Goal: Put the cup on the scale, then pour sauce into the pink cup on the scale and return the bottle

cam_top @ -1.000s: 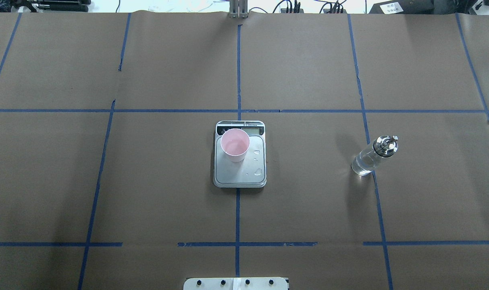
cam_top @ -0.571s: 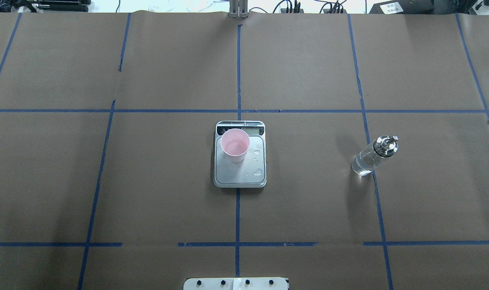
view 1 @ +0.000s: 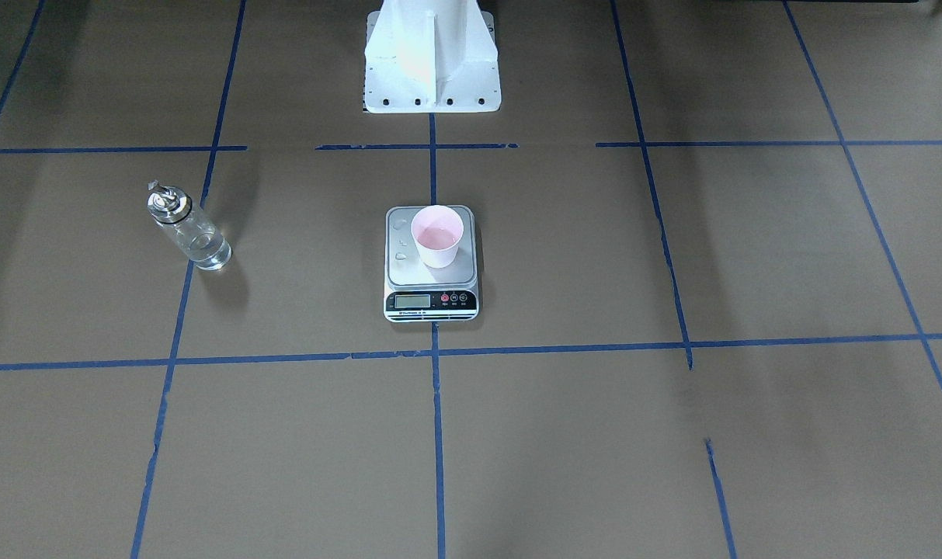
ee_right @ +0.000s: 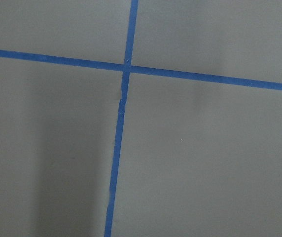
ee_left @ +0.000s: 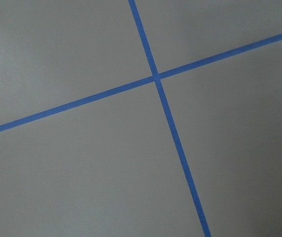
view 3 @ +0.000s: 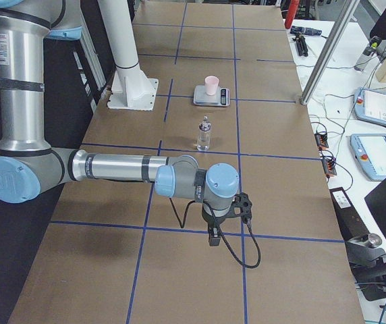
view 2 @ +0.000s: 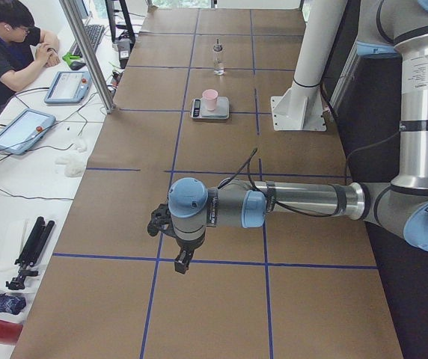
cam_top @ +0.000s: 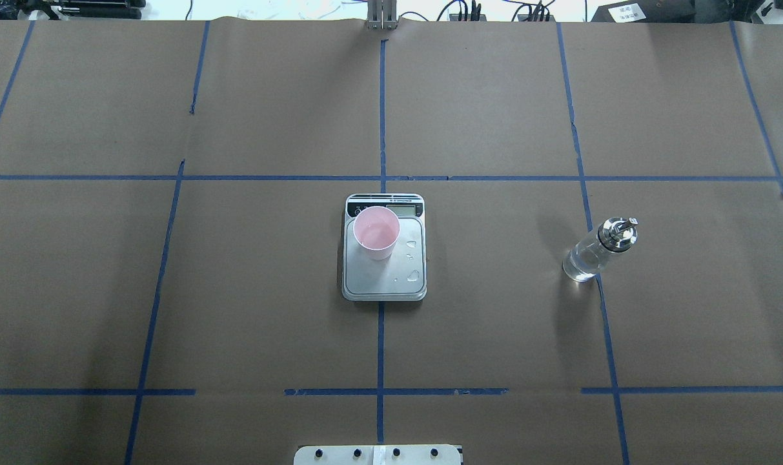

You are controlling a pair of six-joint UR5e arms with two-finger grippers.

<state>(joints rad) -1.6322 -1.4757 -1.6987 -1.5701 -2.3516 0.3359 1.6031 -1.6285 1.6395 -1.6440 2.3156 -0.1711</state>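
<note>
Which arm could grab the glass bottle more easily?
Probably the right. The bottle stands to the robot's right of the scale, and the right pincer hovers on that side, the left pincer on the far side.

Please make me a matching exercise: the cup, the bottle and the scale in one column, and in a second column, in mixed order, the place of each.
1. cup
2. bottle
3. scale

A. beside a blue tape line, on the robot's right side
B. at the middle of the table, display turned away from the robot
C. standing on the scale

Pairs: 1-C, 2-A, 3-B
</note>
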